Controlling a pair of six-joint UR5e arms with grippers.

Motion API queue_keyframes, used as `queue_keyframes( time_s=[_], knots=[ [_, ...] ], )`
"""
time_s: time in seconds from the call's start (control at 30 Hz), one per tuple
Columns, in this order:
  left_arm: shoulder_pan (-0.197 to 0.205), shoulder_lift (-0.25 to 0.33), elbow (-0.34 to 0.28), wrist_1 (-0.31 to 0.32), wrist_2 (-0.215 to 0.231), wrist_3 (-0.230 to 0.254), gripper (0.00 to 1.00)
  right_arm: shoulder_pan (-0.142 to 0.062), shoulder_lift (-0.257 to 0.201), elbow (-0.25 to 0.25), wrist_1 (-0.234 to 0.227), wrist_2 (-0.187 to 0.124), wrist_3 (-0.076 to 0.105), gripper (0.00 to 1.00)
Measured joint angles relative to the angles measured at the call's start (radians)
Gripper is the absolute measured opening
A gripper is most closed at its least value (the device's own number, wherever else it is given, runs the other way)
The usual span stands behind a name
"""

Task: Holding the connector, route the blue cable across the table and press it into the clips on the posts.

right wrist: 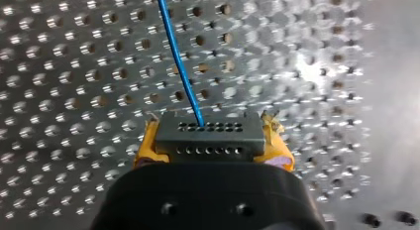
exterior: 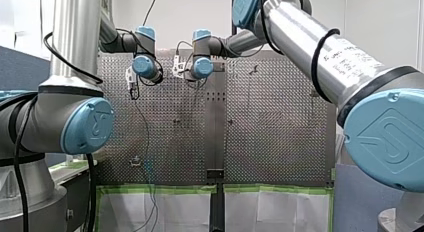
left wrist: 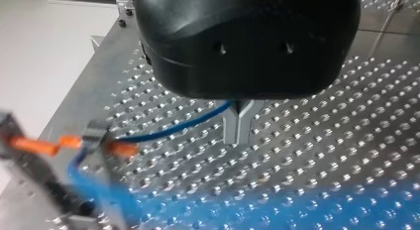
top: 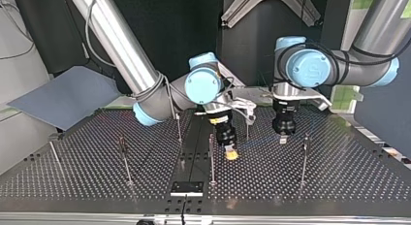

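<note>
The connector (right wrist: 208, 136), a dark block with rows of small holes, is clamped between the yellow pads (right wrist: 280, 153) of the right end effector (top: 231, 153). The blue cable (right wrist: 179, 66) leaves its face and runs ahead, low over the perforated surface (top: 339, 179). Further along, the left end effector (left wrist: 239, 122) has its metal fingers drawn together on the cable, which leads on to what looks like a clip (left wrist: 94, 135) with orange parts, too blurred to be sure. Both end effectors sit close together over the half of the surface nearer the left arm's side edge, among thin upright posts (top: 212, 159). A pull that tightens the short span between them could twist the connector out of the pads or drag the cable through the metal fingers. A slack loop could snag a post. At this spacing, a careless swing could knock the wrists together.
</note>
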Motion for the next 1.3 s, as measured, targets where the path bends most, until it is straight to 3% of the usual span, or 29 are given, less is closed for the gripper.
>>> queue_keyframes(
  time_s=[0.63,1.0,1.3],
  knots=[
    [-0.037,0.005,-0.156,0.124,-0.026,-0.016,0.00,0.002,0.000,0.122,0.002,-0.002,0.001,0.00],
    [-0.059,0.005,-0.243,0.211,-0.077,-0.042,0.00,0.006,-0.004,0.209,0.009,0.006,-0.002,0.00],
    [-0.086,0.002,-0.326,0.293,-0.108,-0.060,0.00,0.009,-0.054,0.278,0.007,0.019,-0.008,0.00]
  ],
)
